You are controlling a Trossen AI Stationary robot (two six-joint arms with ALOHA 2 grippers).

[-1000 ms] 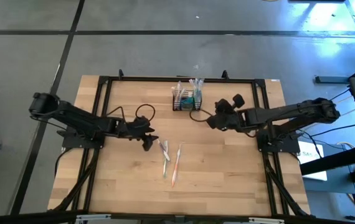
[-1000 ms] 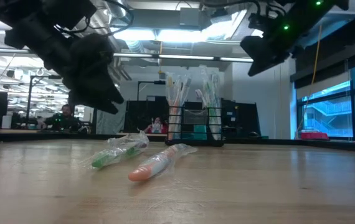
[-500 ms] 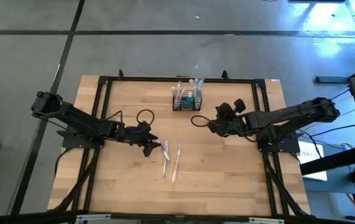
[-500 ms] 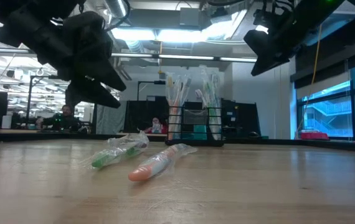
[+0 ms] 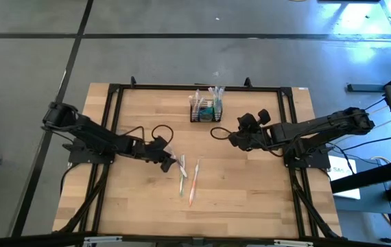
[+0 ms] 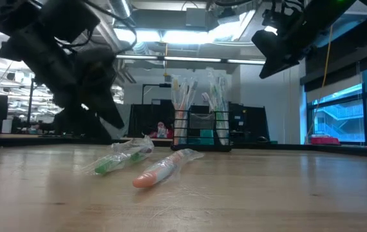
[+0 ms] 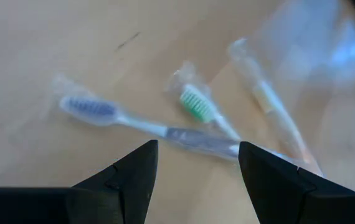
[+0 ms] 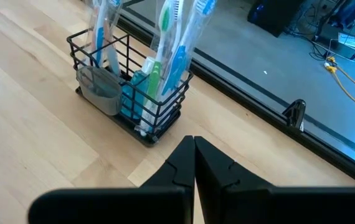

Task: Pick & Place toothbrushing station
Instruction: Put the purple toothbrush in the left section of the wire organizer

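The toothbrushing station (image 5: 206, 110) is a small black wire caddy standing on its base at the table's far middle, with wrapped toothbrushes and teal tubes upright in it (image 8: 131, 87) (image 6: 201, 132). Three wrapped toothbrushes lie flat on the wood at mid-table: blue (image 7: 90, 109), green (image 7: 196, 106) and peach (image 5: 194, 182). My left gripper (image 5: 170, 163) hangs open just above the far ends of these brushes (image 7: 196, 149), tilted downward. My right gripper (image 5: 231, 139) is shut in the air, on the near right side of the caddy (image 8: 194, 144).
Black cable loops stick out in the air from each arm (image 5: 158, 129) (image 5: 217, 130). A black frame rail (image 5: 202, 87) runs along the far edge behind the caddy. Bare wood lies toward the near edge (image 5: 237, 206). People sit in the room beyond (image 6: 161, 131).
My left gripper has sunk toward the table and moved a little toward the lying toothbrushes, rolling about its own axis as it went; its fingers stay open. The toothbrushes and caddy have not moved.
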